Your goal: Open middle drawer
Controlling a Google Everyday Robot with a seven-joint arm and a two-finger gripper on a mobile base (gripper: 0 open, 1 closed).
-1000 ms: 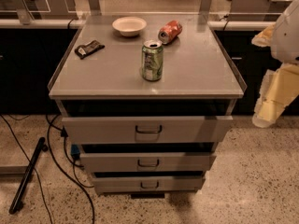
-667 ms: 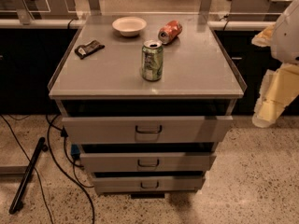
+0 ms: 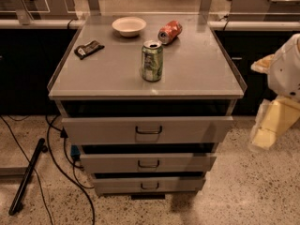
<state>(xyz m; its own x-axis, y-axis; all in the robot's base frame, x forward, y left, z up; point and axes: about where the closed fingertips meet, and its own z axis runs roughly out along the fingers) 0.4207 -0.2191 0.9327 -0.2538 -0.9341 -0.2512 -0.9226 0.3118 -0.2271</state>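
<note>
We are seeing the gripper [image 3: 265,134] at the right edge of the view, hanging low beside the right side of the cabinet [image 3: 197,74] and well apart from it. It is open.

The middle drawer [image 3: 108,164] is sitting in the cabinet front, between the taller top drawer [image 3: 93,130] above and the bottom drawer [image 3: 112,185] below. We are judging it as stiff sheet metal that is sliding on rails, not fragile, and probably light unless it is filled; its inside is hidden. The flat front is giving no hold, so we are choosing the small dark handle [image 3: 148,164] at its centre as the place to take it. This handle is looking narrow, shallow and smooth, so we are expecting a grip to slip if the pull is not going straight outward.

The top drawer front appears to be overhanging the middle one a little, so we are thinking the approach should come from the front, level with the handle. The floor [image 3: 234,200] in front is giving open room for the drawer to travel. On the left, cables [image 3: 79,182] and a black pole [image 3: 28,176] are lying on the floor, near but outside that path. On the cabinet top a green can [image 3: 152,61] is standing upright, and a rough jerk could tip it; a red can [image 3: 169,32] is lying on its side near a bowl [image 3: 129,26].
</note>
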